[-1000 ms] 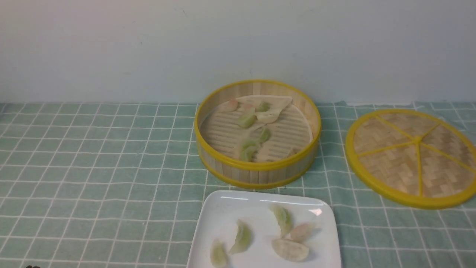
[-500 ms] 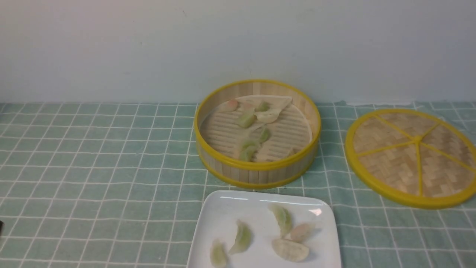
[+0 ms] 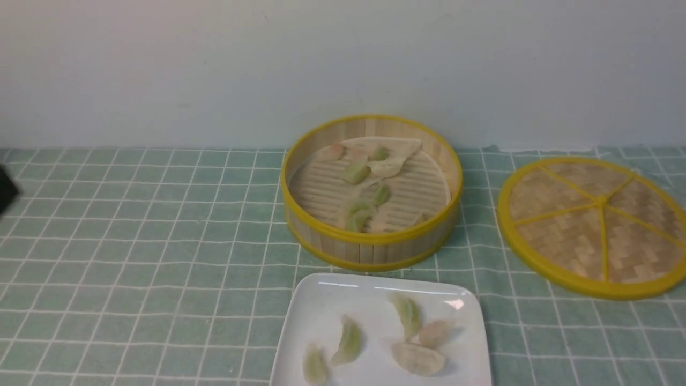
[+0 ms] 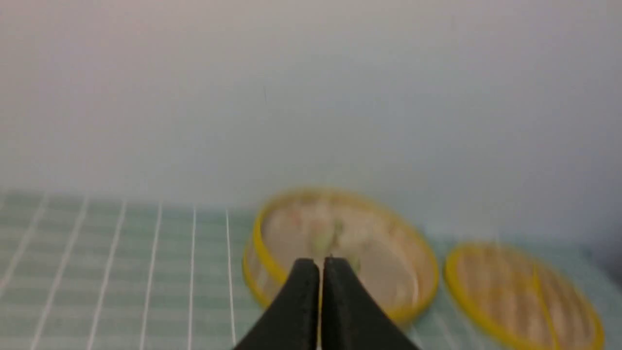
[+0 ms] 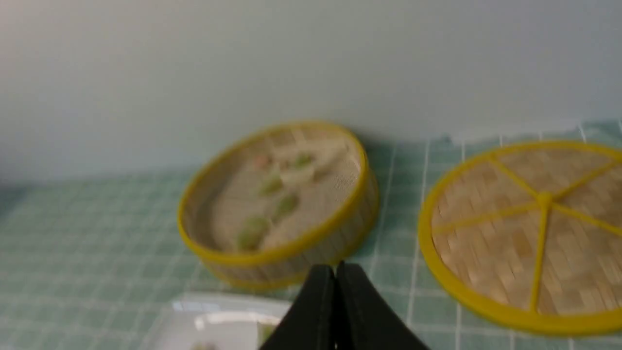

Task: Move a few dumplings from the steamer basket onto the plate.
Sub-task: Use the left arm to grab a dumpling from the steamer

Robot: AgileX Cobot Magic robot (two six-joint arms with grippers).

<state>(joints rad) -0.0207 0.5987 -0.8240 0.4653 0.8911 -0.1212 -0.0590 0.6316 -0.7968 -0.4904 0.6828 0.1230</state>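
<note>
The steamer basket (image 3: 370,244) stands at the table's middle back with several dumplings (image 3: 356,172) on its slatted floor. The white plate (image 3: 316,316) lies in front of it at the near edge and holds several dumplings (image 3: 349,341). My left gripper (image 4: 320,265) is shut and empty, pointing toward the basket (image 4: 272,272) from a distance; a dark part of it shows at the far left edge of the front view (image 3: 6,188). My right gripper (image 5: 335,268) is shut and empty, raised on the near side of the plate (image 5: 214,325) in front of the basket (image 5: 291,257); it is out of the front view.
The flat woven basket lid (image 3: 595,225) with yellow spokes lies on the cloth right of the basket. A green checked tablecloth (image 3: 134,257) covers the table. A pale wall (image 3: 214,69) stands right behind the basket.
A dark part of my left gripper has risen along the front view's left edge, from the bottom corner to mid height. Basket, plate and dumplings have not moved.
</note>
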